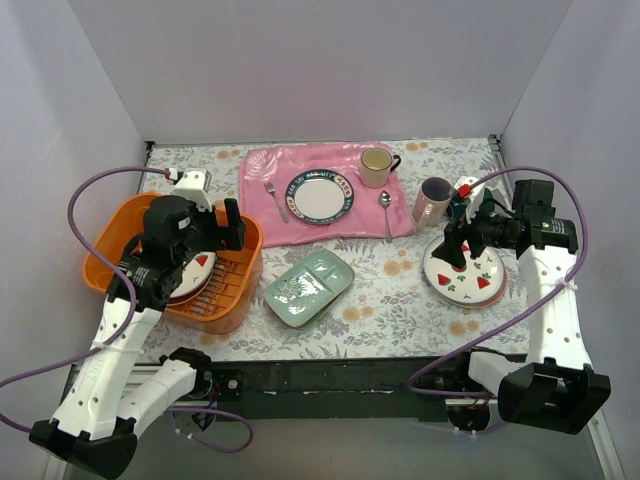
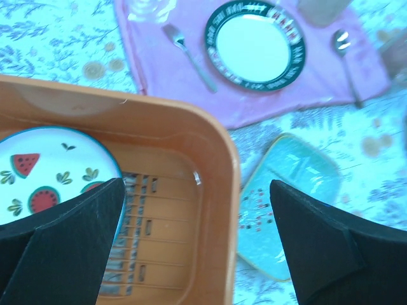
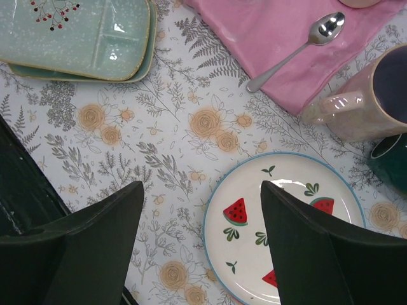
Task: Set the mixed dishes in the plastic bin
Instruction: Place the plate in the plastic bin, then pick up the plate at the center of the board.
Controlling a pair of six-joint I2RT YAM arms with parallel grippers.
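The orange plastic bin (image 1: 118, 216) stands at the left and also shows in the left wrist view (image 2: 222, 159). A white plate with red fruit slices (image 1: 202, 268) lies inside it (image 2: 44, 171). My left gripper (image 1: 225, 235) is open and empty above the bin's right wall (image 2: 197, 241). A pale green divided tray (image 1: 310, 285) lies in the middle (image 2: 289, 197) (image 3: 82, 38). My right gripper (image 1: 458, 250) is open and empty over the left edge (image 3: 200, 241) of a second fruit plate (image 1: 468, 280) (image 3: 286, 222). A pink mug (image 1: 433, 200) (image 3: 362, 101) and a dark green mug (image 3: 391, 162) stand behind that plate.
A pink cloth mat (image 1: 300, 225) at the back holds a blue-rimmed white plate (image 1: 321, 194), a cream mug (image 1: 376, 166), a fork (image 1: 277, 200) and a spoon (image 1: 386, 212). White walls close in the left, back and right of the table.
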